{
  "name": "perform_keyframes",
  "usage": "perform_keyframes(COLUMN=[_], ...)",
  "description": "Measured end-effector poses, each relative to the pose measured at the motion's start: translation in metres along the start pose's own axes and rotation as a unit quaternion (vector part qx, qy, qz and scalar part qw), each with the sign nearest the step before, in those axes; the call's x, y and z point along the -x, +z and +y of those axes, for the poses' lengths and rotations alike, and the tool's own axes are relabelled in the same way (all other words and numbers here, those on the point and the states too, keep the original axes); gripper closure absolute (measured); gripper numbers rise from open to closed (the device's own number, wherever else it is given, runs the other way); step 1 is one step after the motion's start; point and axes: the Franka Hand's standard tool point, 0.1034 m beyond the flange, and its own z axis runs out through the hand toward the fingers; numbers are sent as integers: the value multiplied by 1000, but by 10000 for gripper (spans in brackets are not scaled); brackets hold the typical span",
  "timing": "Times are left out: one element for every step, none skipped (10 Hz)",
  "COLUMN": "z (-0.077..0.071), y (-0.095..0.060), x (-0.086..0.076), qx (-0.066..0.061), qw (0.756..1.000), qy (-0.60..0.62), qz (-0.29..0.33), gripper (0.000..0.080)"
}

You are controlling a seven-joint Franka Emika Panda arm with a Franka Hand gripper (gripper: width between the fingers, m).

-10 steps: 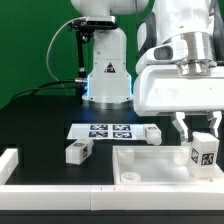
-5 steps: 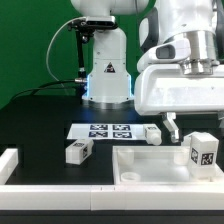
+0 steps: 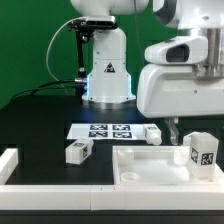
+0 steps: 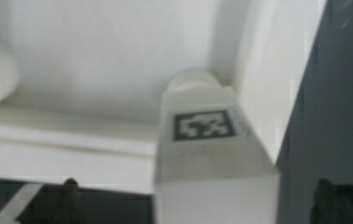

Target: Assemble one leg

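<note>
Backdrop: green curtain across the back; white arm base at the middle of the back edge of the black table.
Marker board: flat on the middle of the table, tags up.
Panel: white and tray-like, along the front edge, running toward the front corner on the exterior view's right.
Leg: upright in the panel at its end on the exterior view's right, one tag facing the camera. The wrist view shows it from above, close to the panel's raised wall; whether it touches the wall cannot be told.
Gripper: above the leg, fingers apart, one on each side with a gap on both, gripping nothing. In the exterior view only one dark finger shows below the white hand.
Second leg: lying on the table near the front edge, between the panel and the block.
Third leg: just beside the marker board's end on the exterior view's right, behind the panel.
Block: white, at the front corner on the exterior view's left.
</note>
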Motion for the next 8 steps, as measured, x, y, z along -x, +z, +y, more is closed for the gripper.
perform_keyframes(z=[-8,-10,-10,-12,-11,-11,-11,-7], y=[9,13,13,13,13,13,13,13], x=[2,6,7,7,7,7,7,7], qx=[-3,-13,-14,-14,-14,-13,-13,-10], qw=[1000,1000,999,1000,1000,1000,1000,1000], qy=[5,18,18,18,18,18,18,18], qz=[-12,-22,-22,-22,-22,-22,-22,-22], gripper=[151,151,151,151,151,272,442,442])
